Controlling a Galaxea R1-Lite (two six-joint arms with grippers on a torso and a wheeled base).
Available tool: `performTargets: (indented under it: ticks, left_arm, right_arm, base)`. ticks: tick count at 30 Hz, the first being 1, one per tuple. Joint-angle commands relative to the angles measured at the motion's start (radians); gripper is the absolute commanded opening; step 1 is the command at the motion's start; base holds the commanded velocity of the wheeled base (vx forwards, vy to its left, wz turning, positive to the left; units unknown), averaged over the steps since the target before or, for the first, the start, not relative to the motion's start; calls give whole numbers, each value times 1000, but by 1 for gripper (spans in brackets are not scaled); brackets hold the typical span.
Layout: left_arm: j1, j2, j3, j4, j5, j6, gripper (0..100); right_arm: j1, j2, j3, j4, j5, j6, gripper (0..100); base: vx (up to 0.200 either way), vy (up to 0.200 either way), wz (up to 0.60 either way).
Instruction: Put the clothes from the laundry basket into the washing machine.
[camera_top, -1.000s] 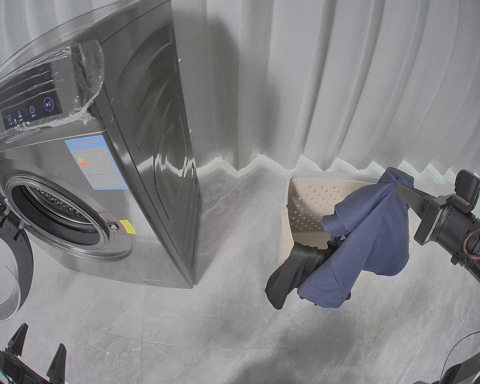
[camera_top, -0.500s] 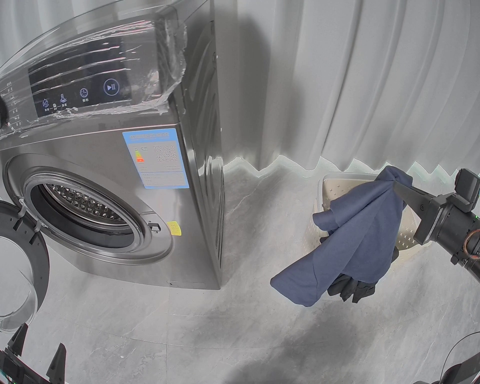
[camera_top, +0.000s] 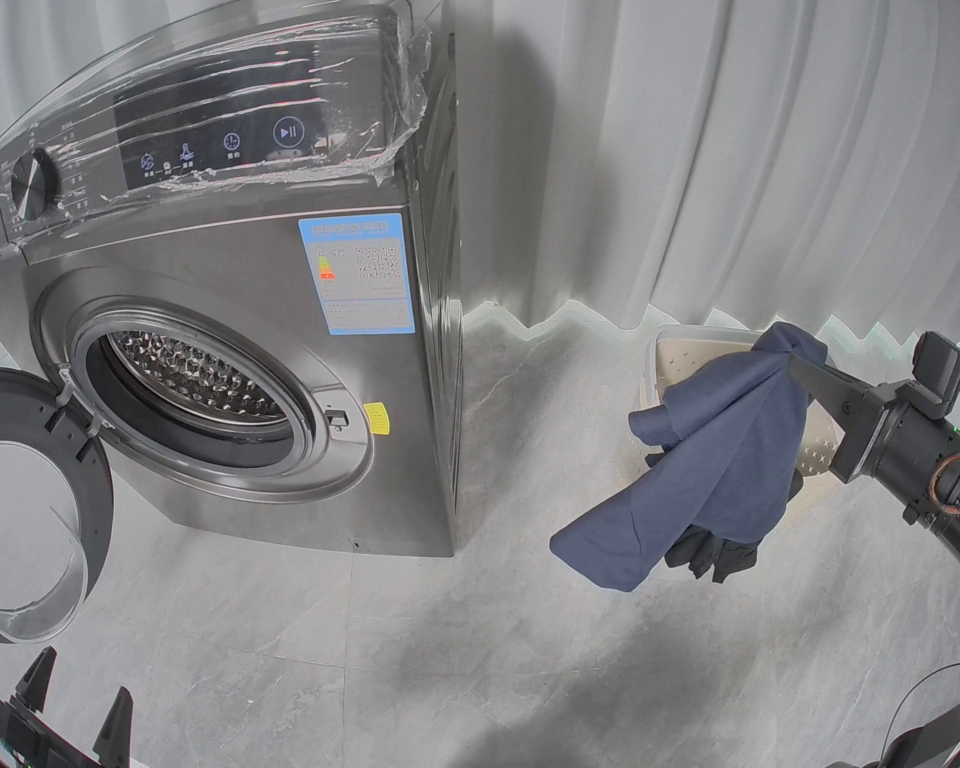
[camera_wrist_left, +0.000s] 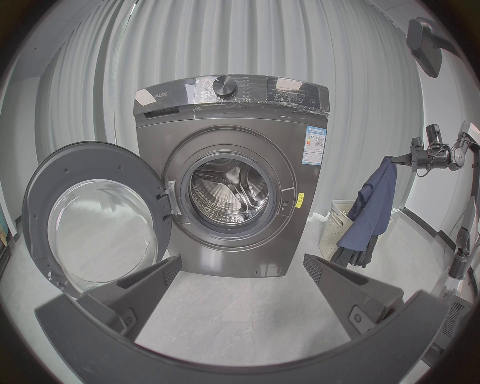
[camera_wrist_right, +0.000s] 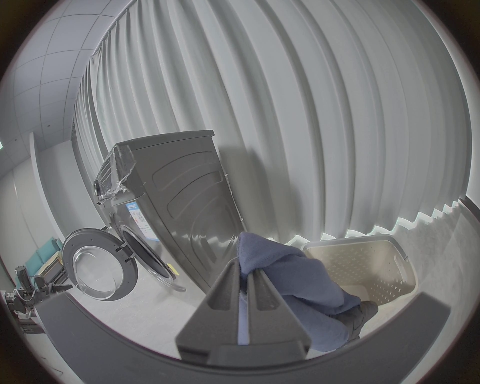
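Low at the left, the left pincer (camera_top: 75, 715) rests with fingers spread, nothing between them. Just ahead of it the round door (camera_top: 40, 500) hangs swung wide. Beyond, the washing machine (camera_top: 250, 260) stands open; the left wrist view looks straight into the drum (camera_wrist_left: 225, 190), showing bare ribbed steel. Well off to the right, the right pincer (camera_top: 795, 365) pinches a blue garment (camera_top: 720, 470) by a bunched top fold; the cloth hangs free beneath it. Below and behind is the laundry basket (camera_top: 680, 345). The right wrist view shows its pale perforated inside (camera_wrist_right: 380, 280). A dark garment (camera_top: 715, 555) shows under the blue hem; whether it hangs from cloth or rim cannot be told.
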Motion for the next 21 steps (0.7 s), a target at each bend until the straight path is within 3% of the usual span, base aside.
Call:
performTargets:
  ticks: [1, 8, 14, 21]
  left_arm:
    - [0, -18, 15, -1, 0, 0, 100]
    - [1, -18, 15, -1, 0, 0, 100]
    - [0, -18, 15, -1, 0, 0, 100]
    - [0, -18, 15, 1, 0, 0, 100]
  right_arm:
    - [0, 3, 1, -1, 0, 0, 0]
    - [-2, 3, 1, -1, 1, 3, 0]
    - [0, 3, 1, -1, 1, 3, 0]
    - [-2, 3, -6, -2, 3, 5, 0]
  base:
    - [-200, 0, 0]
    - [-200, 0, 0]
    - [0, 0, 0]
    - [0, 200, 0]
